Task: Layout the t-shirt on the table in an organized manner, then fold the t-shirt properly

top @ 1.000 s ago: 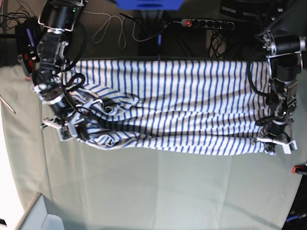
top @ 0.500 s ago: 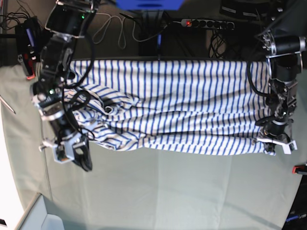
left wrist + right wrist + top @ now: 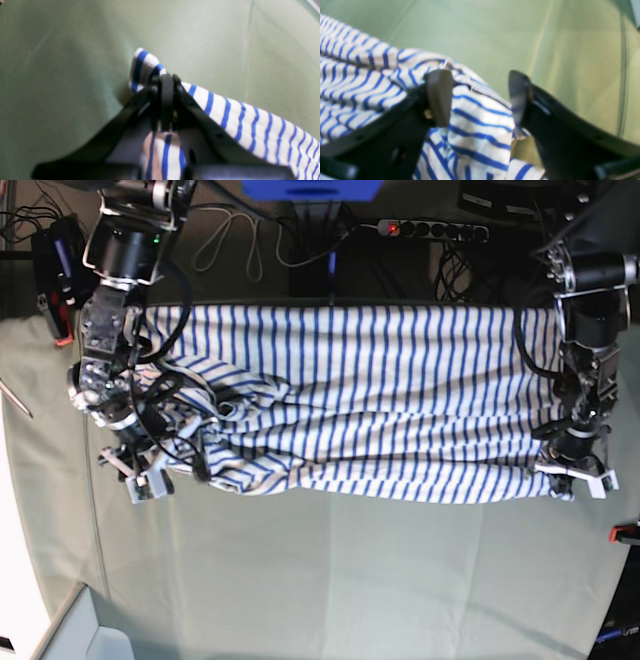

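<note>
T-shirt [image 3: 380, 405] is lying stretched across the upper-middle of the base frame on the desk [image 3: 340, 580], long axis left-right, stripes running vertically in that view. Right end is lying fairly flat; left end is bunching into folds and wrinkles.

Left gripper [image 3: 573, 478], at the right edge of the base frame, is pinching the shirt's lower-right corner: in the left wrist view its fingers [image 3: 166, 100] are pressing together with striped fabric clamped between them and a small fold poking out past the tips.

Right gripper [image 3: 150, 475], at the left of the base frame, is sitting over the crumpled end. In the right wrist view its fingers [image 3: 438, 96] are standing wide apart, fabric lying between them but not clamped.
</note>
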You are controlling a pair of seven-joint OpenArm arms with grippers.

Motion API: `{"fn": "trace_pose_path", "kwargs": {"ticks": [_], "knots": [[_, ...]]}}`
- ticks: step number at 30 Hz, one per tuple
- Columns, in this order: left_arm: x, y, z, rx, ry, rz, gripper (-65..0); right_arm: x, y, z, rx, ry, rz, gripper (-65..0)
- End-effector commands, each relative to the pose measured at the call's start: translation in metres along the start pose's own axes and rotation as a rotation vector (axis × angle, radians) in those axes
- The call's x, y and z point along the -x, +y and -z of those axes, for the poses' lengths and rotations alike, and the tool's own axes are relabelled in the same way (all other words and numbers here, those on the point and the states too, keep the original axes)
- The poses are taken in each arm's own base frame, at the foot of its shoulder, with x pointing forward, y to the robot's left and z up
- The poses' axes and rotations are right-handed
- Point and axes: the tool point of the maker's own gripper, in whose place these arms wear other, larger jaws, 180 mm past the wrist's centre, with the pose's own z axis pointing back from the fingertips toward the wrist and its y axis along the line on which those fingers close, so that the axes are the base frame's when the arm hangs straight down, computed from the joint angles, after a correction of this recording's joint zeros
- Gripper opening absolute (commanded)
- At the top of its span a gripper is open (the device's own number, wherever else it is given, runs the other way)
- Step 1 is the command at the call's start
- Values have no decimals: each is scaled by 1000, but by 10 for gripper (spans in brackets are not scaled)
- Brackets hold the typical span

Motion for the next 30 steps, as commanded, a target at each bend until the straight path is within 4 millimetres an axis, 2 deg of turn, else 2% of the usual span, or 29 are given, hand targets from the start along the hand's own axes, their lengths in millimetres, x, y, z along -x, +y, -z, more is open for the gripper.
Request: {"fn": "trace_pose_path", "kwargs": {"ticks": [1,6,12,13,15,17,19,22,30], "knots": [[-28,0,4,6,-69,3,-648,-6,-6,1,1,-15,0,-260],[-28,0,4,6,-69,3,-648,15,-4,5,-14,37,33,-258],[-24,2,2,3,-60,5,-648,24,-5,6,-18,59,41,-266],[-23,3,2,2,-59,5,-648,24,-5,6,-20,59,40,-286],[-21,3,1,1,-56,6,-648,22,-4,6,-21,53,38,-377],[-21,3,1,1,-56,6,-648,22,-4,6,-21,52,38,-529],[-21,4,1,1,-55,6,-648,14,-7,9,-19,37,35,-650],[-21,4,1,1,-55,6,-648,-3,-13,13,-9,3,29,-644],[-21,4,1,1,-55,6,-648,-80,-48,23,40,-126,-34,-650]]}}
